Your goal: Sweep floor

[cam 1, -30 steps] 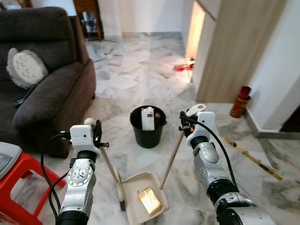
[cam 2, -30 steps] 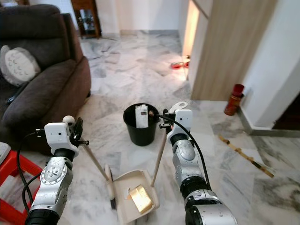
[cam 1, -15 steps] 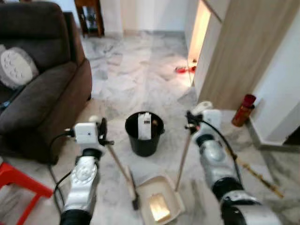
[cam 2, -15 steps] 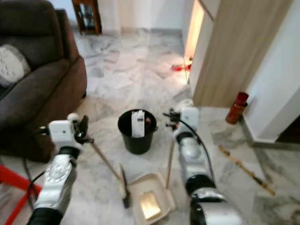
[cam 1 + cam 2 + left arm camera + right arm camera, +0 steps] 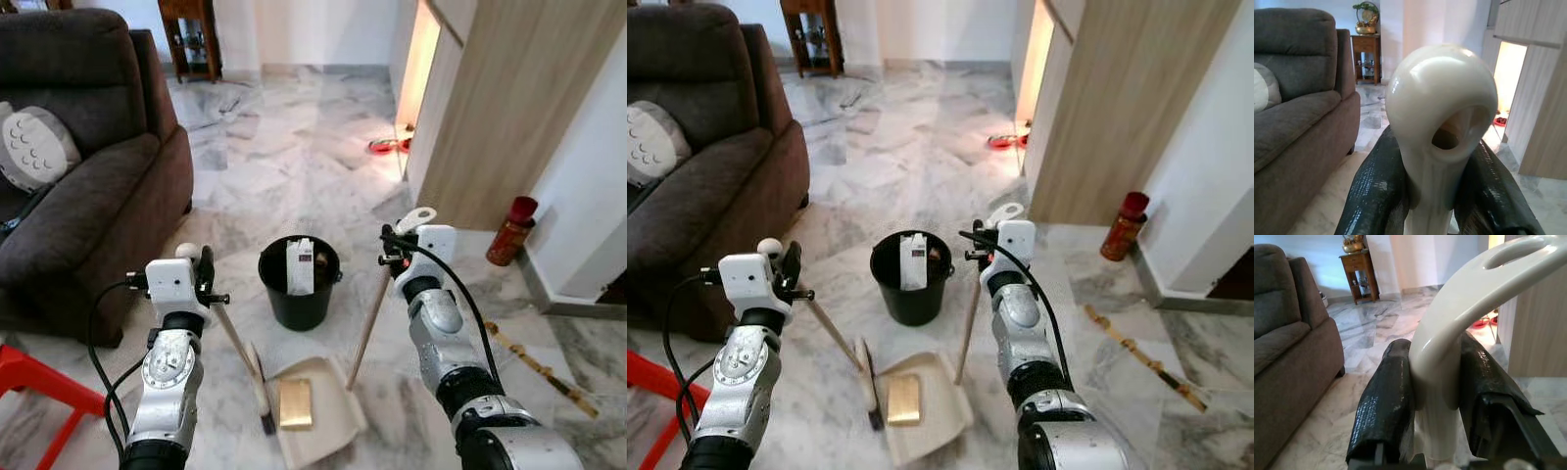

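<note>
your left gripper [image 5: 1442,196] pinches the broom [image 5: 238,351] handle; its head sits beside the dustpan [image 5: 328,416]. a yellowish block [image 5: 295,404], maybe a sponge, lies in the pan. your right gripper [image 5: 1435,401] clamps the dustpan's handle; black bucket [image 5: 299,283] behind.

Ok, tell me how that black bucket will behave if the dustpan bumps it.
The black bucket looks like thin plastic, so probably light and apt to slide on the glossy marble floor. The white carton standing upright inside it might topple first.
</note>
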You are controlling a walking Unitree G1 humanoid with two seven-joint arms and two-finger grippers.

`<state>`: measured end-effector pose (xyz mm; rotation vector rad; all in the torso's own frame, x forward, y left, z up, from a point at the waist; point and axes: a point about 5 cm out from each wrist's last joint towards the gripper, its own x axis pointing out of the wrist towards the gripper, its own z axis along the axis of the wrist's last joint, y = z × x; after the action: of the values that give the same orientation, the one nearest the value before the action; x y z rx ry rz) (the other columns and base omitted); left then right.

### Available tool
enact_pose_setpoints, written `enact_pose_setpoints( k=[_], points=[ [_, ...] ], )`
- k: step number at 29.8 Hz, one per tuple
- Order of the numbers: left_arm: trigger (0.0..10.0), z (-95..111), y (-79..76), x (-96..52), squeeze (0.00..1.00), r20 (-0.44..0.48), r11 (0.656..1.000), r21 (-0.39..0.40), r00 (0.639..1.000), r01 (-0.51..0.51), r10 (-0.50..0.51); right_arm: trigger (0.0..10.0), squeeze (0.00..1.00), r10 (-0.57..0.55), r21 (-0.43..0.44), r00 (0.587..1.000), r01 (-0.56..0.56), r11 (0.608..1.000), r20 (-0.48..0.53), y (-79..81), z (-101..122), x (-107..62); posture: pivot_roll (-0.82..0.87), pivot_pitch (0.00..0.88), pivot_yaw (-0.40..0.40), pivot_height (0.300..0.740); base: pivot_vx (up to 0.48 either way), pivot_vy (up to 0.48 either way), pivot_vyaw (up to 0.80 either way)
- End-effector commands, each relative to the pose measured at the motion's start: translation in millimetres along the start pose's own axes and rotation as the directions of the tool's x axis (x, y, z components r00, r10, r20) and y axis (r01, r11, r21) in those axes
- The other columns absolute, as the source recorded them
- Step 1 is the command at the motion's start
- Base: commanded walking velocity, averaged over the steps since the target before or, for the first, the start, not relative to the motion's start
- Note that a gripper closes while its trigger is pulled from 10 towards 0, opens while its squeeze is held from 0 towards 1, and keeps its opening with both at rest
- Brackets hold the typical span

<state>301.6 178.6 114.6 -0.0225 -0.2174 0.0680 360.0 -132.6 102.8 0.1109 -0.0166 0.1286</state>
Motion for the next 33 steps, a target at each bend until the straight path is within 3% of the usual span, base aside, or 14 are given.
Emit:
enact_pose_setpoints(
  k=[1,8,13,21,27,33],
  points=[
    [10.0,9.1,3.0,2.7,0.00,0.046,1.000,0.007,0.999,-0.003,0.002,10.0,0.00,-0.007,0.034,0.998,0.005,0.999,0.054,4.9,15.4,7.6,0.00,0.000,0.017,0.740,0.000,0.000,0.00],
    [10.0,9.2,3.9,2.9,0.00,0.047,1.000,0.012,0.999,-0.008,0.007,10.0,0.00,-0.077,0.138,0.997,0.072,0.988,0.025,-2.0,18.5,11.5,0.01,0.000,0.016,0.740,0.000,0.000,0.00],
    [10.0,10.1,6.1,3.2,0.00,0.051,1.000,0.015,0.999,-0.017,0.016,10.0,0.00,-0.185,0.285,0.981,0.196,0.938,-0.066,-15.8,19.9,16.2,0.01,0.000,0.015,0.740,0.000,0.000,0.00],
    [10.0,12.4,5.0,-1.3,0.00,0.072,1.000,-0.006,0.997,0.006,-0.005,10.0,0.00,-0.198,0.269,0.977,0.211,0.940,-0.076,-19.1,16.9,14.3,0.01,0.000,0.015,0.740,0.000,0.000,0.00],
    [10.0,0.9,10.6,-20.2,0.00,0.015,1.000,0.016,1.000,0.019,-0.020,10.0,0.00,-0.247,0.280,0.968,0.252,0.926,-0.055,-25.3,22.6,14.1,0.01,0.000,0.016,0.740,0.000,0.000,0.00],
    [10.0,-13.1,5.0,-40.9,0.00,-0.058,0.975,0.157,0.986,0.161,-0.153,10.0,0.00,-0.262,0.280,0.963,0.267,0.922,-0.057,-28.1,25.7,15.6,0.01,0.000,0.013,0.740,0.000,0.000,0.00]
  ],
)
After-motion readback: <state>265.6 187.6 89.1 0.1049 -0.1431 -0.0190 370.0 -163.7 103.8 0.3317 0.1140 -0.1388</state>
